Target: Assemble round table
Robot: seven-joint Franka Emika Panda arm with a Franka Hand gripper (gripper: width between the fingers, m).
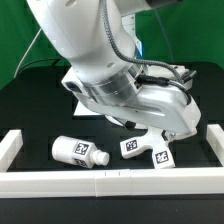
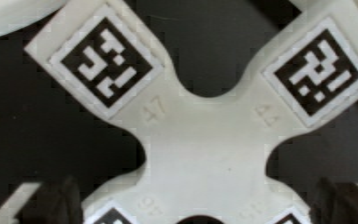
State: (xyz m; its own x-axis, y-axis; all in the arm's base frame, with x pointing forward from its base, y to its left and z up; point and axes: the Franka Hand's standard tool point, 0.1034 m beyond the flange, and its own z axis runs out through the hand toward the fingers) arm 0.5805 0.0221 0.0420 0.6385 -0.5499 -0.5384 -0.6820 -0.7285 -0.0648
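The white cross-shaped base (image 2: pixel 202 140) fills the wrist view, with black-and-white tags on its arms. In the exterior view the base (image 1: pixel 133 146) lies on the black table near the front, under the hand. My gripper (image 2: pixel 201 208) is open and low over the base, with one dark finger (image 2: pixel 48 200) on each side of its middle. In the exterior view the gripper (image 1: pixel 149 134) is mostly hidden by the hand. The short cylindrical leg (image 1: pixel 79 150) lies on its side to the exterior view's left of the base. The round disc is hidden.
The long white rail frame (image 1: pixel 100 181) runs along the front, with ends at both sides (image 1: pixel 10 147). A white tagged piece (image 1: pixel 78 108) peeks out behind the arm. A white curved edge (image 2: pixel 2 15) shows at a corner of the wrist view.
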